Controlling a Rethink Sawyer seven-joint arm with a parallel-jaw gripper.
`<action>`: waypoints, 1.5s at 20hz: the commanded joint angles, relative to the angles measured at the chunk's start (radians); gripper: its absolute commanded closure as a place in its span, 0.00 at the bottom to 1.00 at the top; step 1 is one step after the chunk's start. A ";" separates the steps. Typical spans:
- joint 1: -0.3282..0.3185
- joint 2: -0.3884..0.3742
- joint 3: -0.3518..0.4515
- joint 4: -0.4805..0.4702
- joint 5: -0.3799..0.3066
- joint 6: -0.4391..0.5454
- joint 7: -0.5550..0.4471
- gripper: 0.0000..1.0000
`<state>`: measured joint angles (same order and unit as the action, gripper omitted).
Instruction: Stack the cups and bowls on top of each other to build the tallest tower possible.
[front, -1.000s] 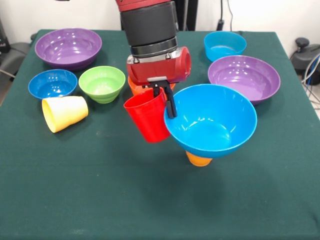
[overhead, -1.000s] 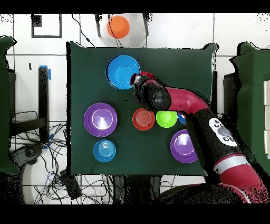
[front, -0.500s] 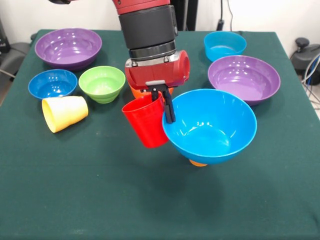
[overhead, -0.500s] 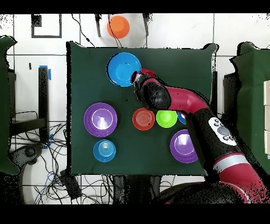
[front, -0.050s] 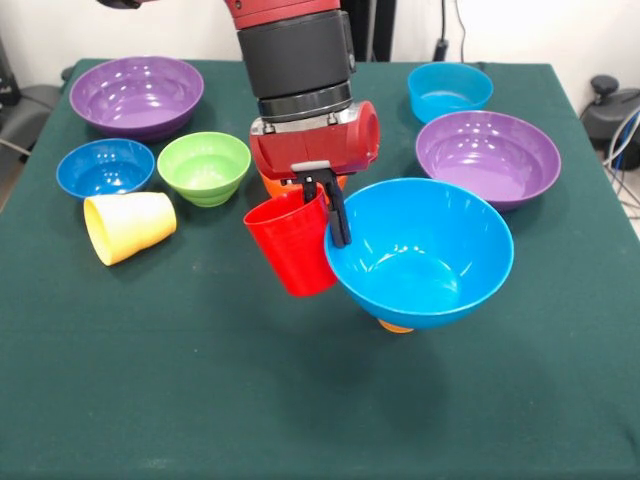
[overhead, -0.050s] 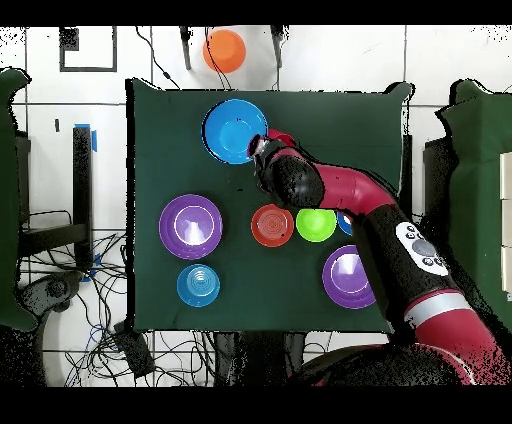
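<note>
- Front view shows the claw (front, -0.050s: 325, 205) pinched on the rim of the red cup (front, -0.050s: 293, 243), one black finger (front, -0.050s: 338, 215) outside the wall on the side toward the large blue bowl (front, -0.050s: 420, 250); the cup hangs tilted, clear of the bench (front, -0.050s: 200, 390).
- The red cup's side lies right against the rim of the large blue bowl.
- That bowl sits raised on an orange cup (front, -0.050s: 396, 325), of which only the bottom shows under it; together they make the only stack so far.
- Just behind the claw, an orange bowl (front, -0.050s: 272, 182) is mostly hidden by the red wrist.
- Farther out on one side stand the green bowl (front, -0.050s: 204, 167) and the dark blue bowl (front, -0.050s: 105, 167), with the yellow cup (front, -0.050s: 128, 226) lying on its side near them.
- One purple bowl (front, -0.050s: 137, 95) rests at the far corner beyond these.
- On the other side, a second purple bowl (front, -0.050s: 487, 153) stands behind the stack, and the cyan bowl (front, -0.050s: 449, 91) beyond it.
- From overhead, the arm (overhead, -0.050s: 340, 195) reaches across to the large blue bowl near the far bench edge.
</note>
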<state>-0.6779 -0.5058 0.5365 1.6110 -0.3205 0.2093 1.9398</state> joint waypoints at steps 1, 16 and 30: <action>0.009 0.021 -0.018 -0.038 -0.071 0.017 -0.023 1.00; 0.039 -0.014 -0.062 -0.048 -0.055 0.042 0.006 1.00; 0.051 -0.019 -0.071 -0.068 -0.045 0.059 0.002 1.00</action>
<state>-0.6652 -0.5144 0.5094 1.6023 -0.3207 0.2095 1.9398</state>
